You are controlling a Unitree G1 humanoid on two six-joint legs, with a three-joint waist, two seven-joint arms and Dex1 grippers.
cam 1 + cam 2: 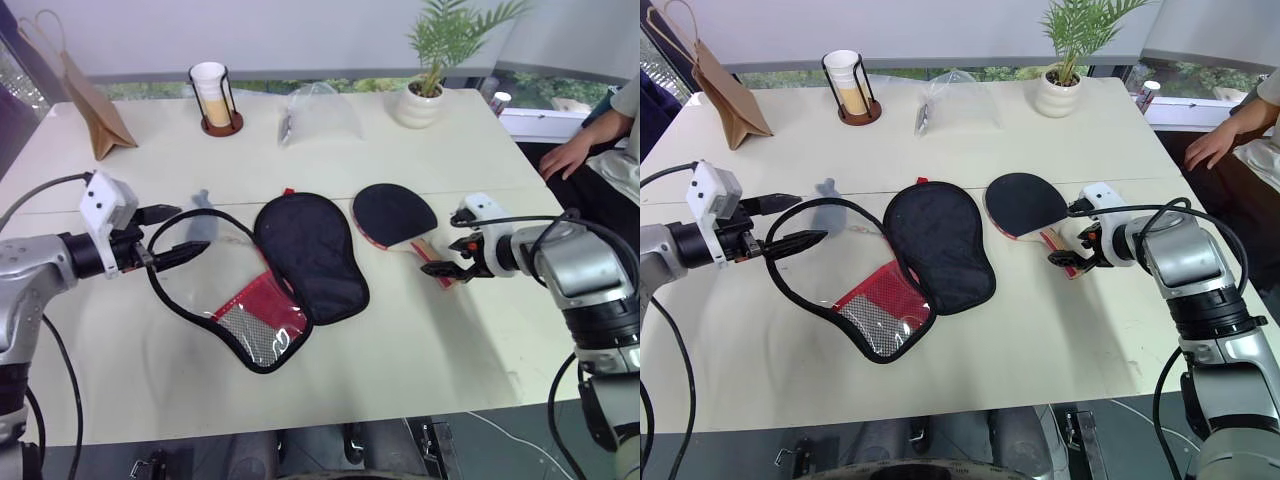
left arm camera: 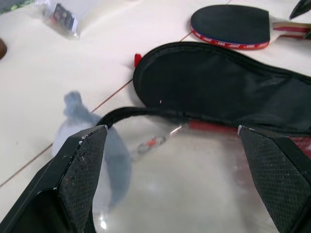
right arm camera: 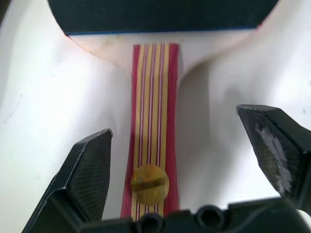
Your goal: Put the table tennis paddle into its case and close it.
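No writing is showing clearly enough to read; a round yellow badge on the paddle's handle is too blurred to make out. Nearest, the case (image 1: 290, 275) is lying unzipped and spread flat on the white table (image 1: 420, 340), its red panel and clear pocket facing up, its black fabric half lying beside it. The left hand (image 1: 178, 234) is hovering at the case's left rim with its fingers spread wide, holding nothing. To the right, the table tennis paddle (image 1: 395, 216) is lying flat on the table just beside the case, black face up, red-edged, its striped handle pointing toward the right hand (image 1: 452, 270). That hand's fingers are standing apart on either side of the handle, not gripping it. Farther back are standing a paper bag (image 1: 92, 100), a cup holder (image 1: 214, 97), a clear plastic bag (image 1: 318, 113) and a potted plant (image 1: 430, 72). A person's hand (image 1: 566, 155) is resting at the far right.
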